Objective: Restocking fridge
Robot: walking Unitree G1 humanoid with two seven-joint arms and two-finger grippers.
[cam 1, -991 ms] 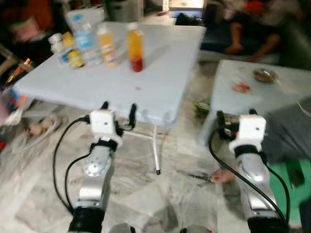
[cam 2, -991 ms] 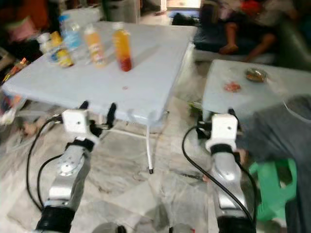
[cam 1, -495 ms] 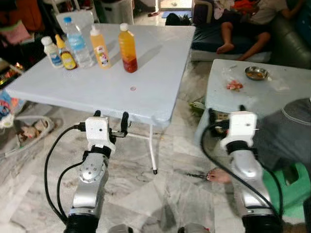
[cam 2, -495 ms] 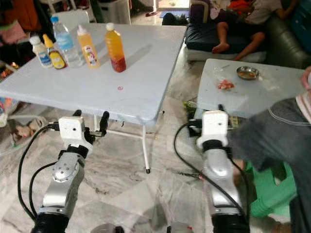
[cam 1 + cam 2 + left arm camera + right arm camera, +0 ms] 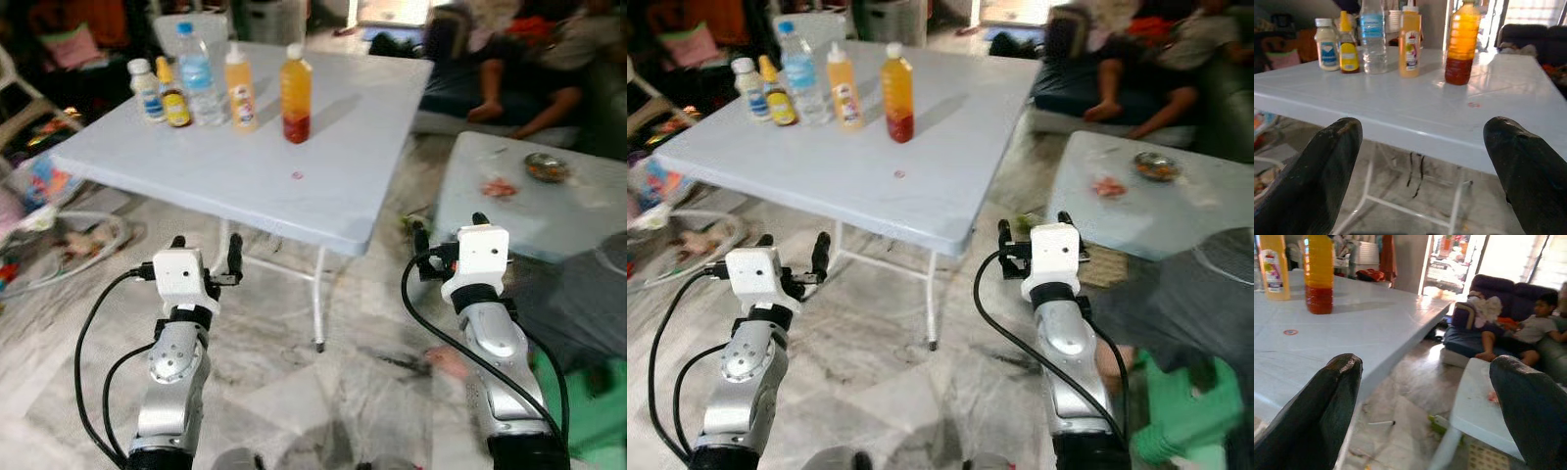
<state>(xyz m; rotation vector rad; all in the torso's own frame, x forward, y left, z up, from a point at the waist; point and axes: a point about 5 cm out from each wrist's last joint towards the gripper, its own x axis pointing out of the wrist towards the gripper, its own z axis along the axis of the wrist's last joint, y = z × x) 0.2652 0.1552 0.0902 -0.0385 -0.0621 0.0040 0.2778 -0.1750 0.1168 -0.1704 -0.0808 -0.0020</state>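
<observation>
Several bottles stand in a row at the far left of a white folding table (image 5: 245,171): a small white bottle (image 5: 145,88), a dark sauce bottle (image 5: 175,100), a clear water bottle (image 5: 197,73), a yellow juice bottle (image 5: 238,90) and an orange juice bottle (image 5: 295,83). My left gripper (image 5: 207,245) is open and empty, held slightly above and in front of the table's near edge. The right gripper (image 5: 449,225) is also open and empty, beside the table's near right corner. The left wrist view looks across the tabletop at the orange juice bottle (image 5: 1463,41).
A low white table (image 5: 519,211) with a metal bowl (image 5: 545,166) stands at the right. A person in grey (image 5: 588,304) sits close to my right arm by a green stool (image 5: 1185,421). Another person (image 5: 1530,330) sits on a dark sofa behind. Clutter covers the floor at left.
The whole picture has shifted and turned, so the camera moved. Both arms keep the same raised pose with their fingers spread. The bottles stand as before.
</observation>
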